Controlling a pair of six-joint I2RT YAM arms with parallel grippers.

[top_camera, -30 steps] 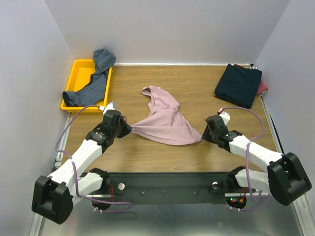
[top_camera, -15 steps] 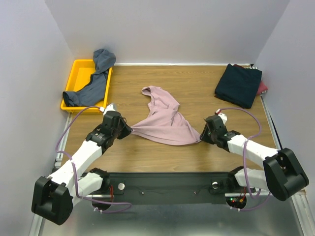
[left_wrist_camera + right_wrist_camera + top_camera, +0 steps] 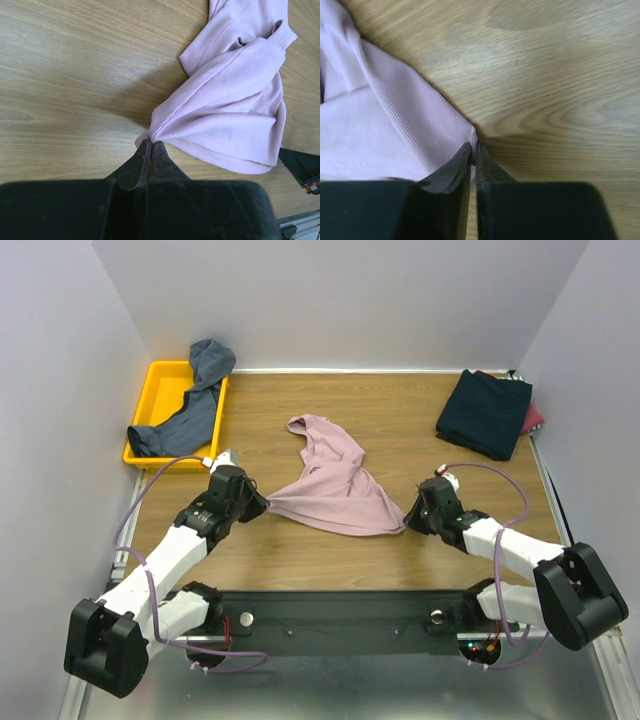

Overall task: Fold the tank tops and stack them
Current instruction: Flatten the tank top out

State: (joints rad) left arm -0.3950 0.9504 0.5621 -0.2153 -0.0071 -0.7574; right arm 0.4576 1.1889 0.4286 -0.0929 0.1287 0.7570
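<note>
Left wrist: pink tank top [image 3: 235, 100] corner in left gripper [image 3: 151, 145] pinch

My right gripper [image 3: 473, 146] has slid leftward to the near corner of the dusty pink ribbed cotton tank top [image 3: 340, 495], its jaws narrowing onto the hem.

1. The pink tank top [image 3: 235, 100] is soft cloth, finely ribbed and matt.
2. The worktop [image 3: 65, 75] is smooth, wood-grained, with a faint sheen.
3. The yellow tray [image 3: 168, 387] looks like smooth plastic.
4. The left hand [image 3: 151, 145] and right hand [image 3: 472, 147] are matt black, seemingly plastic.
5. The blue-grey tank top [image 3: 195, 410] and navy tank top [image 3: 485, 412] are matt cloth.
</note>
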